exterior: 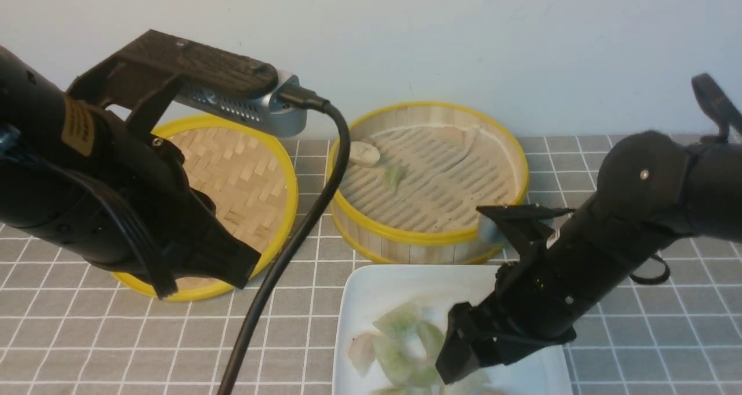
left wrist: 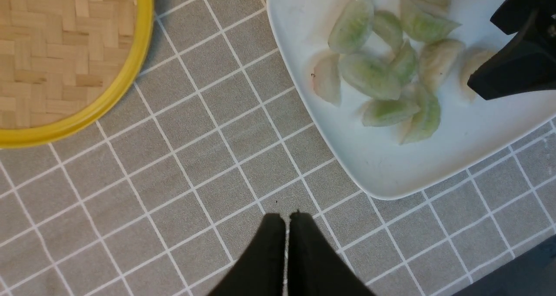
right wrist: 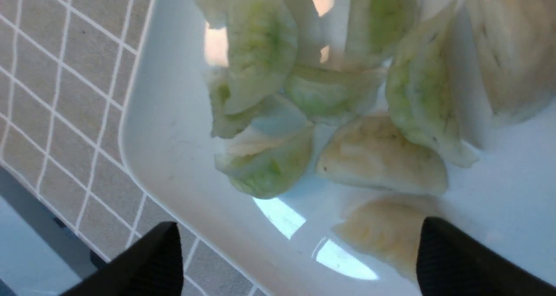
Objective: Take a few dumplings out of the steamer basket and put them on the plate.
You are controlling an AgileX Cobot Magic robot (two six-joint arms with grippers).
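Observation:
The steamer basket stands at the back centre with two dumplings in it, an off-white one and a green one. The white plate lies in front of it with a pile of several dumplings, also in the left wrist view and the right wrist view. My right gripper is open and empty, low over the plate; a pale dumpling lies by one finger. My left gripper is shut and empty over the cloth, left of the plate.
The flat woven lid lies at the left, partly under my left arm. A black cable hangs between lid and basket. A grey checked cloth covers the table. A white wall stands close behind the basket.

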